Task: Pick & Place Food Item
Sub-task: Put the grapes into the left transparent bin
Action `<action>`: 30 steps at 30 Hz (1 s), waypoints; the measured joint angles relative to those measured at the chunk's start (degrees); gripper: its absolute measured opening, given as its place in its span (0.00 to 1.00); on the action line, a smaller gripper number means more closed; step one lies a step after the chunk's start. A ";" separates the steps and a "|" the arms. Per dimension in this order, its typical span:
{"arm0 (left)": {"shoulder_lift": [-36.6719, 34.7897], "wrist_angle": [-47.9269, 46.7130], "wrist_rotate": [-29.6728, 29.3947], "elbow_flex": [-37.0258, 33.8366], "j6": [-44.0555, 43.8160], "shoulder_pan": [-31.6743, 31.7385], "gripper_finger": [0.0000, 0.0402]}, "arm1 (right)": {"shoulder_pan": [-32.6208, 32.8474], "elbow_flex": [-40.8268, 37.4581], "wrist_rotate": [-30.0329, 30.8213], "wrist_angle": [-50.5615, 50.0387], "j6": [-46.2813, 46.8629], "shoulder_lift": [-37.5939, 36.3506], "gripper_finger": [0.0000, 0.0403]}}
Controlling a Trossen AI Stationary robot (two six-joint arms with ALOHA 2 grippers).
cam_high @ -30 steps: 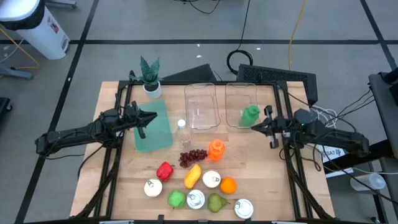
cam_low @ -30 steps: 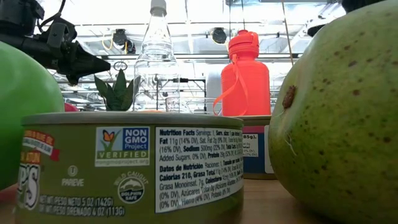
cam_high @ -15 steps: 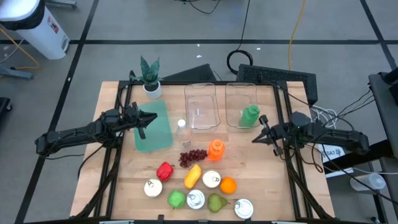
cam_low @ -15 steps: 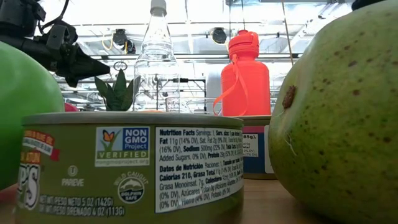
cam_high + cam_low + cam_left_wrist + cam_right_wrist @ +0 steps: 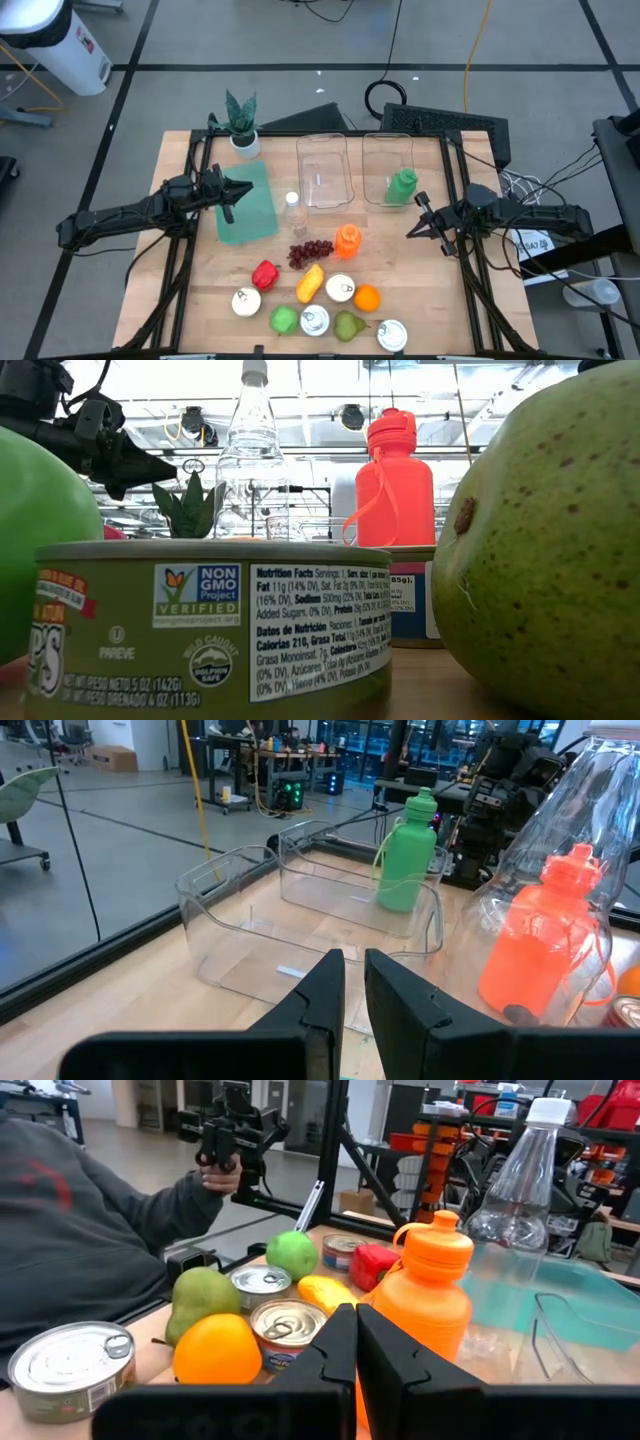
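Wood table point(image 5: 420, 290) matt – bins point(image 5: 322, 170) clear glossy plastic – cans point(image 5: 391, 335) metal.

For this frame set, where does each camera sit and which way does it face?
High view: overhead, straight down on the table; both arms show, left gripper, right gripper.
Low view: table-top height, behind a can and pear; one gripper upper left.
Left wrist view: past slightly open fingers toward the green bottle.
Right wrist view: past shut fingers toward a person's hand.
Shared: the orange bottle appears in all four.
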 joint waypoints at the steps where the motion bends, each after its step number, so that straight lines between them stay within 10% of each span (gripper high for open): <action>1: 0.00 -0.01 0.00 0.00 0.00 -0.01 0.12 | 0.00 0.00 0.00 0.00 0.16 0.00 0.00; 20: 0.00 1.02 5.90 0.00 0.59 -4.11 0.12 | 0.00 0.00 0.49 0.42 -0.79 0.02 0.00; 30: 0.02 8.47 2.55 0.04 2.28 -12.41 0.12 | 0.00 0.00 10.58 0.39 -0.74 0.02 0.00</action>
